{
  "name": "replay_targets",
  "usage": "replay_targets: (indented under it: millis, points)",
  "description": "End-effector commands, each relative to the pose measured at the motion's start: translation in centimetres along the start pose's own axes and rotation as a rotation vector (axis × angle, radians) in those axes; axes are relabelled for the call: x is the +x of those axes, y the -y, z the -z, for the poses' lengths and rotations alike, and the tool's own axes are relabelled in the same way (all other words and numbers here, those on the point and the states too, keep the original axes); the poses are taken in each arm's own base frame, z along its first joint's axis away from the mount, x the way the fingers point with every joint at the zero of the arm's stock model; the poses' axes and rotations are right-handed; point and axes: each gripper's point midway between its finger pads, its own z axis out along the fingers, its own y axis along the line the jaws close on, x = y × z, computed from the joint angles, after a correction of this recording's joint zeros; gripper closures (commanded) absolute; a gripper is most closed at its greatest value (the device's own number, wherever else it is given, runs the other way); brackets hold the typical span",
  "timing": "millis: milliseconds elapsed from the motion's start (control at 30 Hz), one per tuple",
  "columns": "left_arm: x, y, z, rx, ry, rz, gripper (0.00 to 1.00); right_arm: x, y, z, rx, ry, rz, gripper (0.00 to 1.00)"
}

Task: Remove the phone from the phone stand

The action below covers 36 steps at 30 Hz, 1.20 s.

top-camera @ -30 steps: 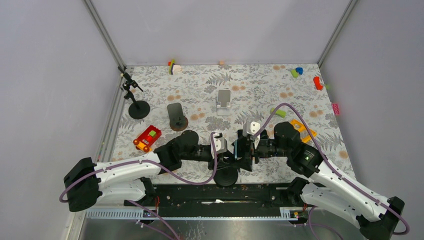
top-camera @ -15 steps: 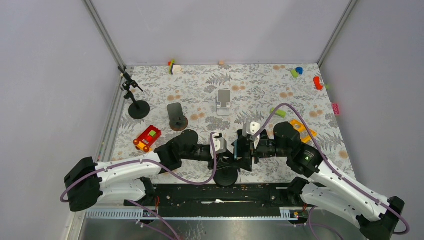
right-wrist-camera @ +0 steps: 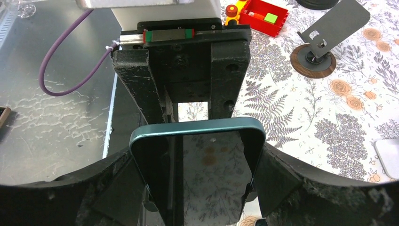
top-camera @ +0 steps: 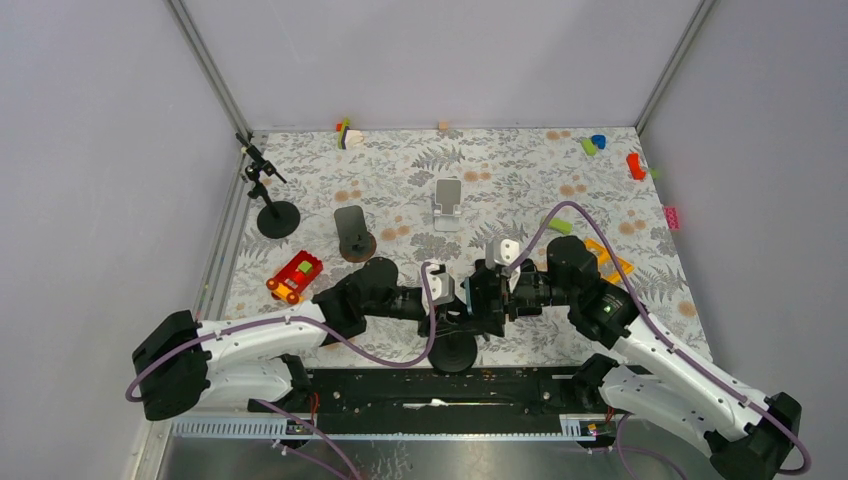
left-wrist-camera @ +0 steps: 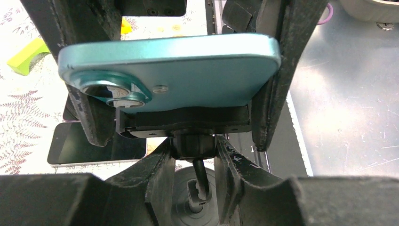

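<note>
You had both arms meeting low over the near edge of the bench (top-camera: 520, 190), at its middle. Your left tool (left-wrist-camera: 193, 162) was pinched on the neck of the phone stand (left-wrist-camera: 193, 143), one finger pressed to each side of the ball joint just under the cradle. The stand's round black base (top-camera: 453, 354) sat on the bench's near edge, right below the two tools.

The phone (left-wrist-camera: 188, 70), teal with its camera lenses facing your left wrist camera, sat in that cradle, standing upright with its back against the black holder. Your right tool (right-wrist-camera: 197, 188) came at it from the other side, spread wide and clamped across it, one finger (left-wrist-camera: 275, 84) on each long side. In the right wrist view the glass face reflected the bench's fern pattern.

A second, dark phone (left-wrist-camera: 80, 148) lay flat on the bench beside the stand. Farther back stood a dark stand on a brown disc (top-camera: 352, 232), a silver stand (top-camera: 448, 203) and a red toy block (top-camera: 295, 275), all well apart from your tools.
</note>
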Motion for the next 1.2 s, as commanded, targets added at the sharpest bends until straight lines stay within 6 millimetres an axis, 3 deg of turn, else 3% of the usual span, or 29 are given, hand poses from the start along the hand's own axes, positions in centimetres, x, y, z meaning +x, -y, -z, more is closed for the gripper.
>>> replay_targets:
  millis: [0,200,700,1167]
  points:
    - [-2.7,8.0,-0.6,0.378,0.093,-0.063,1.00,0.4,6.7,0.4,0.239,0.003,0.172,1.00]
    - [-2.3,9.8,-1.3,0.452,0.078,-0.052,1.00,0.7,8.7,0.1,0.280,-0.012,0.191,1.00]
    - [-1.1,12.8,-1.3,0.523,0.019,-0.062,1.00,2.2,11.3,-0.7,0.298,-0.050,0.199,1.00]
    - [-0.9,14.2,-0.5,0.549,0.029,-0.075,1.00,4.5,13.4,-1.4,0.211,-0.178,0.222,1.00]
